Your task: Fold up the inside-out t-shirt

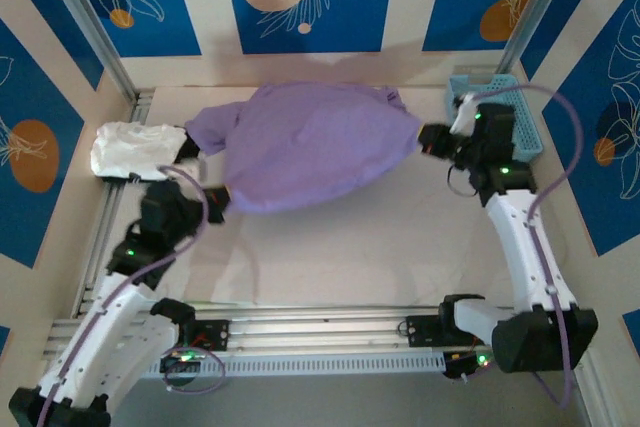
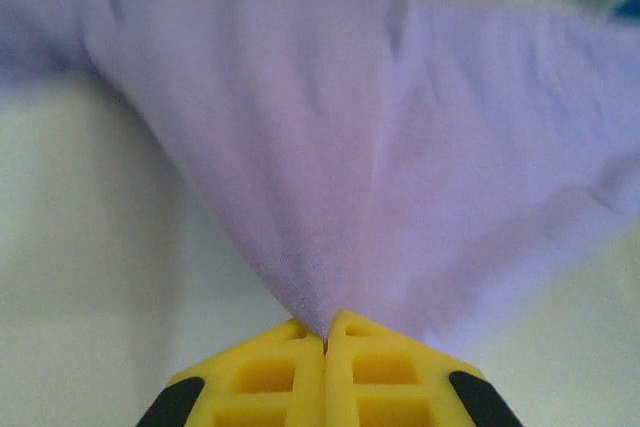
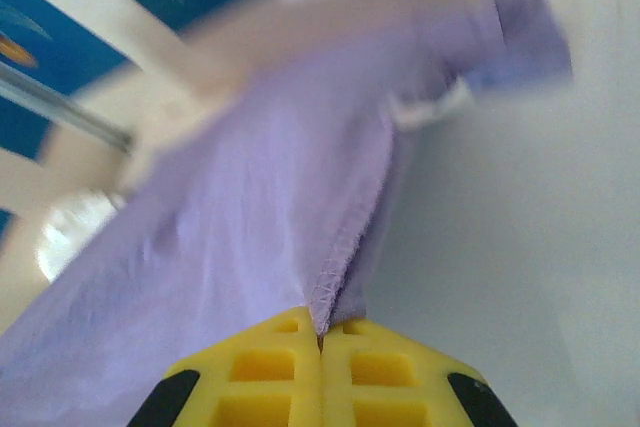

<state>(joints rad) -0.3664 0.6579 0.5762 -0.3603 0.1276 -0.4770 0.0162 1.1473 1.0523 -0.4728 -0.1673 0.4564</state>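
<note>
The lavender inside-out t-shirt (image 1: 305, 147) hangs stretched between my two grippers above the pale table, billowing, with a sleeve trailing at the far left. My left gripper (image 1: 216, 203) is shut on its near-left corner; in the left wrist view the cloth (image 2: 350, 167) fans out from the pinched yellow jaws of the left gripper (image 2: 325, 339). My right gripper (image 1: 432, 139) is shut on the shirt's right edge. The right wrist view has the right gripper (image 3: 321, 332) pinching a stitched hem of the t-shirt (image 3: 250, 227).
A folded white garment (image 1: 133, 150) lies at the table's left edge, just beyond the left arm. A light-blue basket (image 1: 503, 112) stands at the back right behind the right gripper. Aluminium rails (image 1: 320, 332) run along the near edge.
</note>
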